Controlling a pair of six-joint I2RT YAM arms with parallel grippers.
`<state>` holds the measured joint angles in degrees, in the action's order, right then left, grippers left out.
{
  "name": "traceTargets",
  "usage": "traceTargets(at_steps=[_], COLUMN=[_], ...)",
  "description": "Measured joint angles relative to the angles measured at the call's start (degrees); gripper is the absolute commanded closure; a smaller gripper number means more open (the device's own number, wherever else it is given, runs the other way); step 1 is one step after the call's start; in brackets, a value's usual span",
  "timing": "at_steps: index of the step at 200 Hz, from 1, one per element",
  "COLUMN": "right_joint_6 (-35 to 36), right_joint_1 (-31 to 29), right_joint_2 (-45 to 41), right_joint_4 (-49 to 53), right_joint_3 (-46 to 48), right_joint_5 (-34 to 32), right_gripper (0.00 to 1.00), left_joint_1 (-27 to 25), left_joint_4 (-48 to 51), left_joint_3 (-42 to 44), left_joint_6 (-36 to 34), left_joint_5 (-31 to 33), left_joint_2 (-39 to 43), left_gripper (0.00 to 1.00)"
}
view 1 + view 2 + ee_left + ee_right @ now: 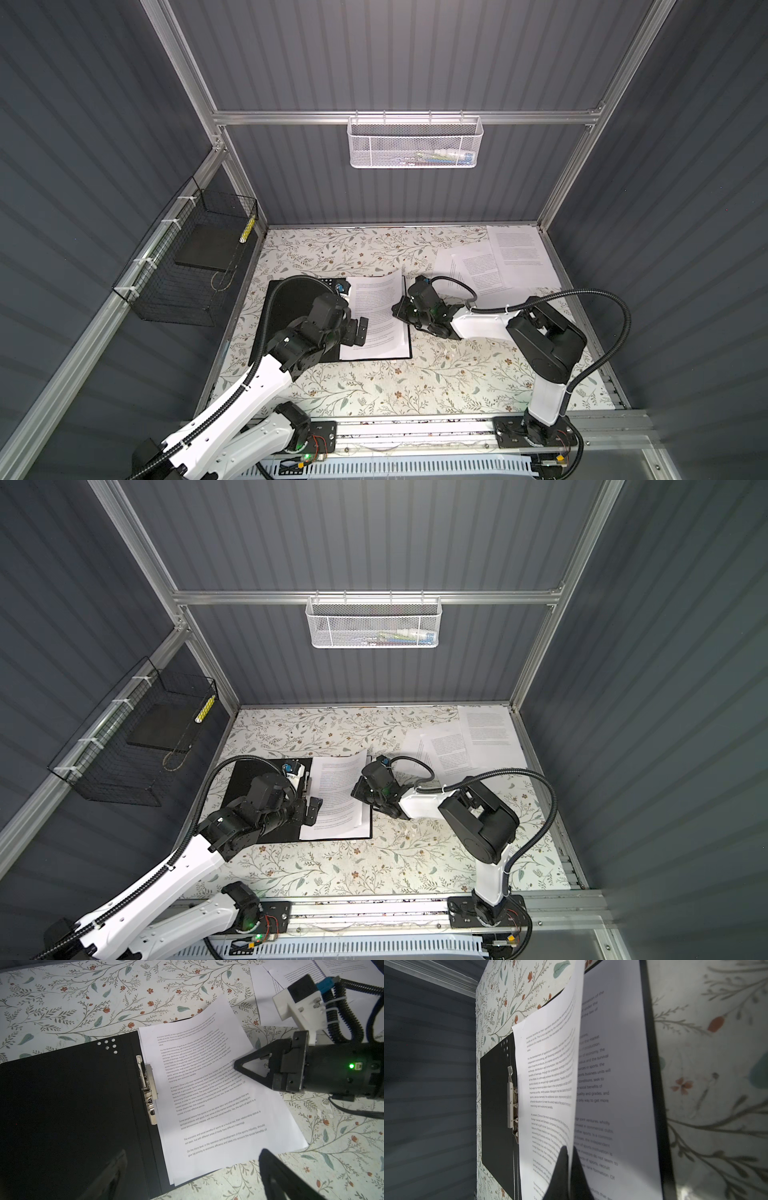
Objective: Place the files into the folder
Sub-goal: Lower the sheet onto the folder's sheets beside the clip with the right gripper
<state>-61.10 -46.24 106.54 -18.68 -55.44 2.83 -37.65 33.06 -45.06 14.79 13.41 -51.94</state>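
Right jaws pressed together on one edge of the top sheet (218,1105) of the files, holding that edge raised. The sheet runs from them, skewed, across the open folder (62,1105) toward the clip (148,1088), below the spread, empty left jaws. Loose sheets (515,249) lie on the counter (374,386) behind the right jaws; a one-edge pinch may buckle the sheet or drag the files beneath askew.

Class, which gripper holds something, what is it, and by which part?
The right gripper pinches the top sheet by its long outer edge; the left gripper holds nothing.
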Motion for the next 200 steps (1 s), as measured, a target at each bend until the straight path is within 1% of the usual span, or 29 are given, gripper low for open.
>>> traceTargets(at_steps=[200], right_joint_6=[-2.21], right_joint_1=[-0.26], right_joint_2=[1.68], right_joint_4=[-1.33], right_joint_3=[-0.09], right_joint_5=[0.17], right_gripper=[1.00], left_joint_1=[0.26], left_joint_4=[0.00], left_joint_3=[0.00], left_joint_6=[0.00], left_joint_5=[-0.87], left_joint_2=[-0.42], left_gripper=[0.00])
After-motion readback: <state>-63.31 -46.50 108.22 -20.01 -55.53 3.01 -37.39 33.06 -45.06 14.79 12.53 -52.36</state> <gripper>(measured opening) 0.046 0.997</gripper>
